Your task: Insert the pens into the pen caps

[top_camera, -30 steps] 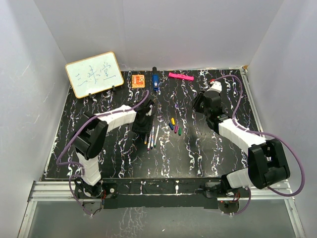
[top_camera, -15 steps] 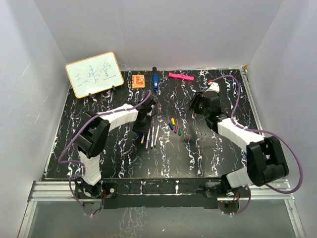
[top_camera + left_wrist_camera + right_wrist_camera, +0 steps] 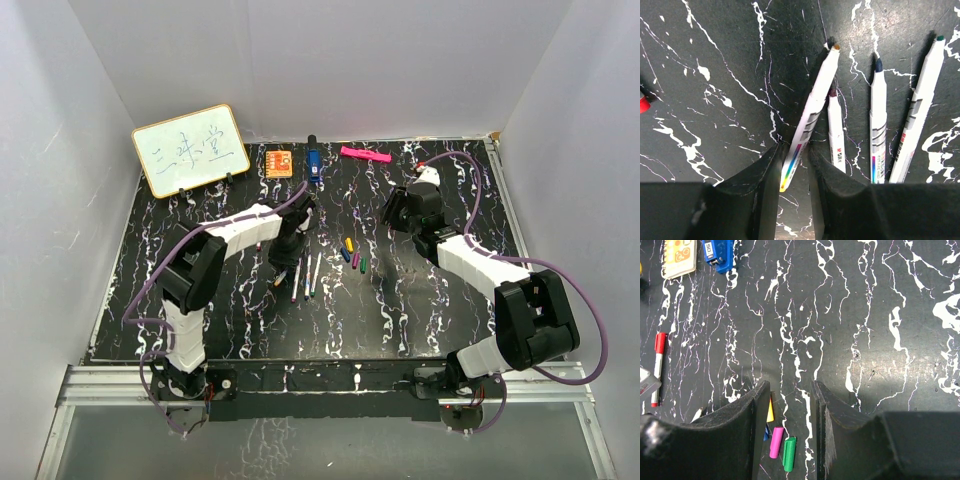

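The left gripper has shifted slightly toward the near-left and closed round the white-barrelled, orange-tipped pen. That pen has slewed out of line with the other white pens, its tip swung aside. The right gripper has barely moved, still near the small coloured plastic pen caps

table black, white-veined | upper left: whiteboard propped upright | top centre, left to right: orange block, blue object, pink marker | centre: white pens | just right of them: small coloured caps
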Available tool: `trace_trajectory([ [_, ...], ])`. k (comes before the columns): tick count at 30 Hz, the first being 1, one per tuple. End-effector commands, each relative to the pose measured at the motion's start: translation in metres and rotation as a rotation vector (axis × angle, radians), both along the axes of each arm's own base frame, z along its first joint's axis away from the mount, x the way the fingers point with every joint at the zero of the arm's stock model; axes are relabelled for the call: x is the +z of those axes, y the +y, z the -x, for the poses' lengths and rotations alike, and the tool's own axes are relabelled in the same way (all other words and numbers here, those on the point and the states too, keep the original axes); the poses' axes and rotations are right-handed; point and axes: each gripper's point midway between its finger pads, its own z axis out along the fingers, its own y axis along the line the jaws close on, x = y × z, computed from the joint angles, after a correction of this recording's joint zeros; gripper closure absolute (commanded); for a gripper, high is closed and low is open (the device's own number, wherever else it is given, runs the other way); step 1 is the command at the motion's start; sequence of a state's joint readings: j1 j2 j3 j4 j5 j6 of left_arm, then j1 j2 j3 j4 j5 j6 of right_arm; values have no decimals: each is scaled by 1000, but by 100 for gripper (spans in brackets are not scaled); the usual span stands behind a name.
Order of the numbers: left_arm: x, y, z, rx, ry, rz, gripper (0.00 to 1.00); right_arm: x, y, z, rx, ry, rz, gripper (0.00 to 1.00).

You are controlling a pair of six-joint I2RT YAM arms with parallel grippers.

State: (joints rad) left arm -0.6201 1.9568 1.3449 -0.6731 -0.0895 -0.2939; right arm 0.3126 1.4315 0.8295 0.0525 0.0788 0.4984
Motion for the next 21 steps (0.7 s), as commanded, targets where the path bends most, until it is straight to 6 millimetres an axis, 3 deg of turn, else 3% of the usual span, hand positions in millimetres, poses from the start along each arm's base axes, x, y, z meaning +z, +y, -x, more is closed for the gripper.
trace_trajectory([
  [1,-17,12,12,-35,89,-55,74,33,2,-13,-5,-84,-21,64],
  [8,-24,6,13,-56,105,-32,68,35,3,-14,-2,-92,-29,64],
  [21,-38,8,5,-84,143,-5,71,42,-1,-9,-12,-120,-30,65],
])
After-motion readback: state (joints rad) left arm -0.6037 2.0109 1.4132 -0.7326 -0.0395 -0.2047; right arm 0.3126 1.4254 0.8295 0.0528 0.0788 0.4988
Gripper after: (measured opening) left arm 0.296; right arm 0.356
